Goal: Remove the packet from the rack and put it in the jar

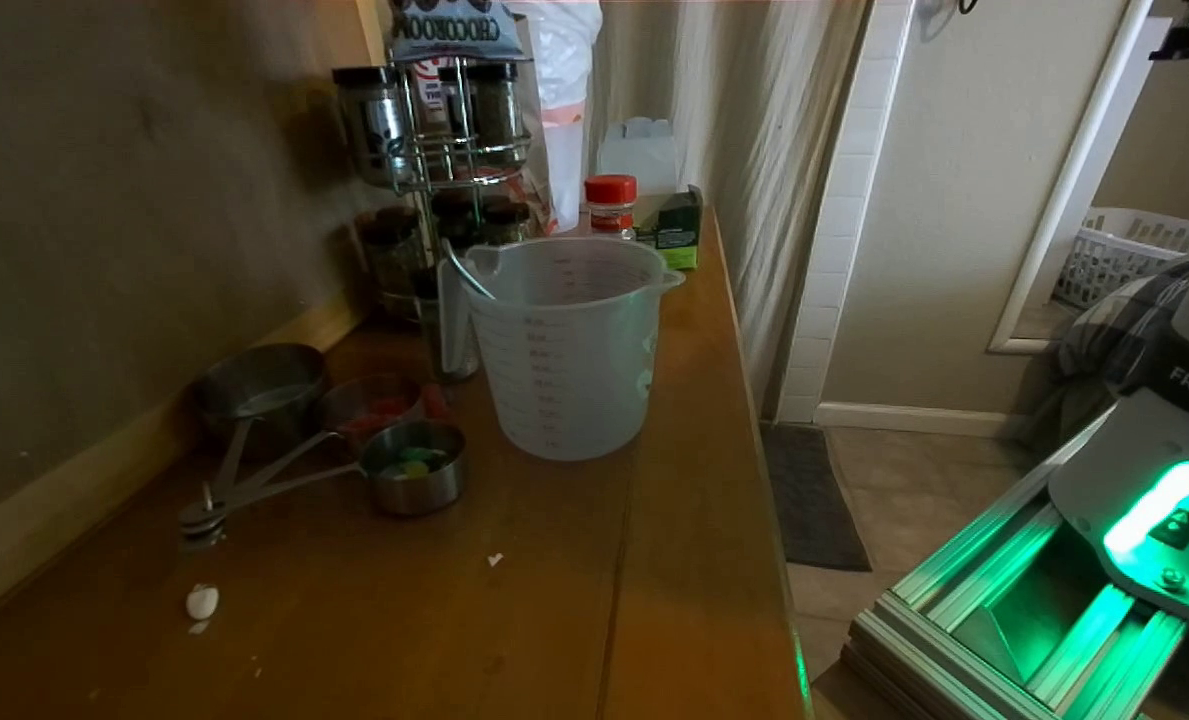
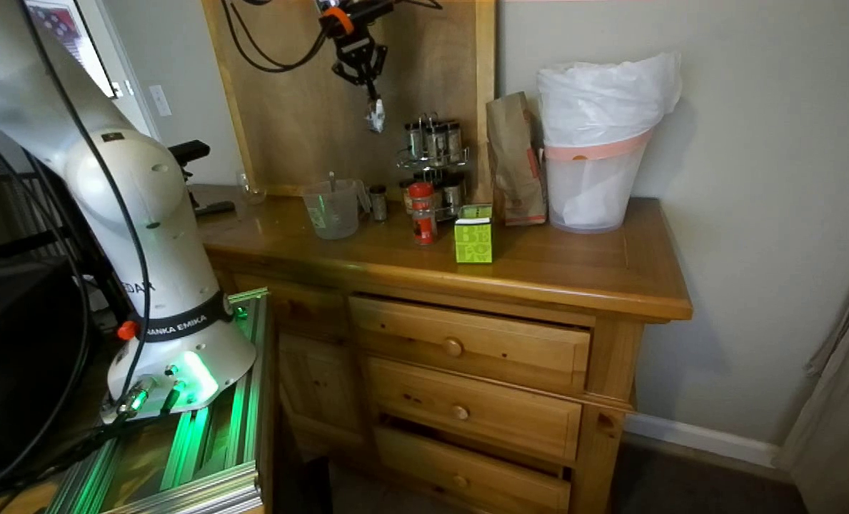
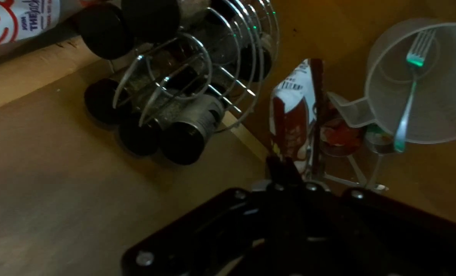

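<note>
Wrist view: tool (image 3: 282, 161) pinching the packet (image 3: 291, 122) by one end — long axis pointing outward — left of the jar (image 3: 452, 92), not over it.

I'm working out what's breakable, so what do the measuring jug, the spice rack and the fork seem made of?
Measuring jug: likely satin plastic, with translucent walls. Spice rack: probably chromed metal wire, given its sharp glints. Fork: apparently polished steel, with a bright sheen.

wrist view: dim, soft | base lamp (image 2: 199, 378): green glare on rails (image 2: 183, 446) | backboard (image 1: 144, 200): shadowed
</note>
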`<move>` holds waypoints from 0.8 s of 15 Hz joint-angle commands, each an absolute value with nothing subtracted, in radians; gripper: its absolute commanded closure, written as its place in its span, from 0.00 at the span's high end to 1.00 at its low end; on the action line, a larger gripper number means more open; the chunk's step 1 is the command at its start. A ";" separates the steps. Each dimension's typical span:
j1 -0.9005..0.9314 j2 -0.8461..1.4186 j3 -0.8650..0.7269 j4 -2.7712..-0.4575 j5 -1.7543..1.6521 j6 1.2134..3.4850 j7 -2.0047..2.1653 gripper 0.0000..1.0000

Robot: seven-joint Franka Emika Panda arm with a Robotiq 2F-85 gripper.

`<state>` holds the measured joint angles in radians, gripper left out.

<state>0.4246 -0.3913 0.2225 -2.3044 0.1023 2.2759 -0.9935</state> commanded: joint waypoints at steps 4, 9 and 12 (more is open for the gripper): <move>0.561 -0.363 0.159 -2.337 0.351 2.195 -1.287 0.00; 0.538 -0.289 0.180 -2.339 0.392 2.111 -1.450 0.00; 0.509 -0.290 0.210 -2.350 0.368 2.131 -1.422 0.01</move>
